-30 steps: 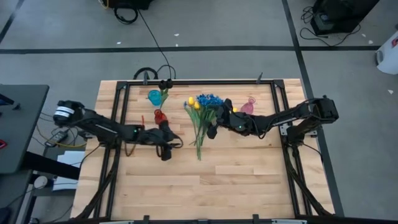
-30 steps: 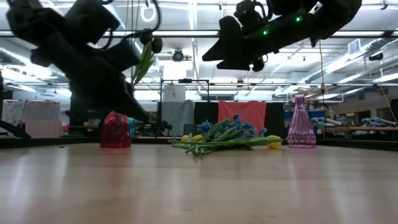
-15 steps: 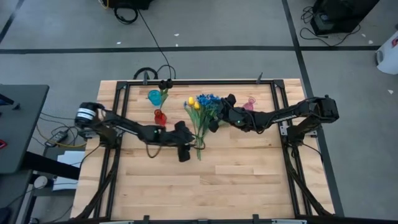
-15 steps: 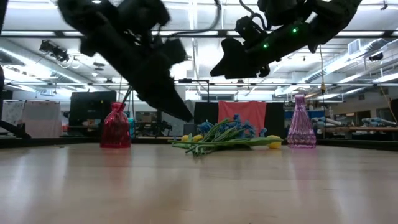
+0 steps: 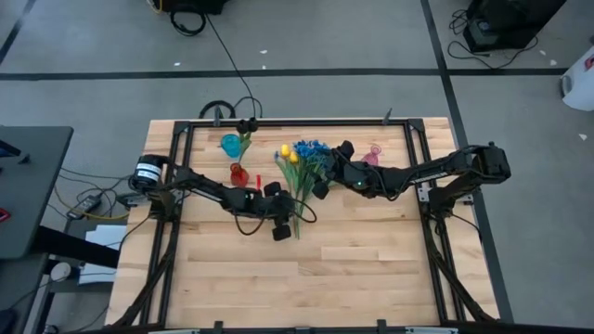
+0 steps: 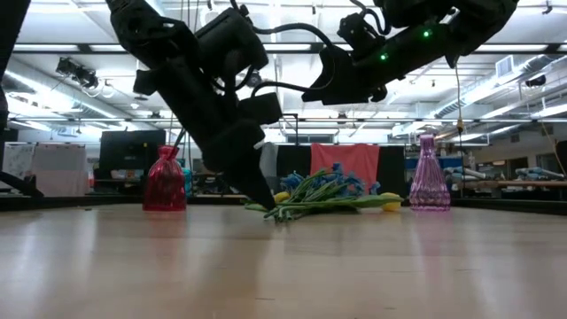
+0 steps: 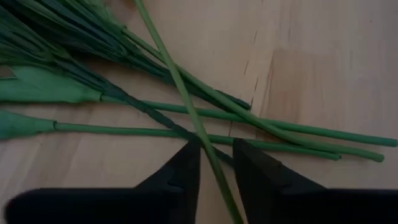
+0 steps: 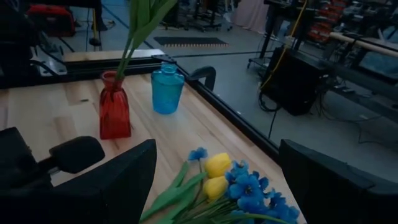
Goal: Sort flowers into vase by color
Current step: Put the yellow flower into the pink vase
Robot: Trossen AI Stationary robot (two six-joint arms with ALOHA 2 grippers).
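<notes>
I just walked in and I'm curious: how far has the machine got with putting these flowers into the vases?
Done: two stems stand in the red vase. In hand: the left gripper is down at the loose bunch of flowers, its fingers either side of one green stem. Left: that bunch; the blue vase and pink vase look empty.

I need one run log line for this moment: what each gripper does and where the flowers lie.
left gripper: closing around one thin green stem | right gripper: open, above flower pile | red glass vase: holds two stems
</notes>
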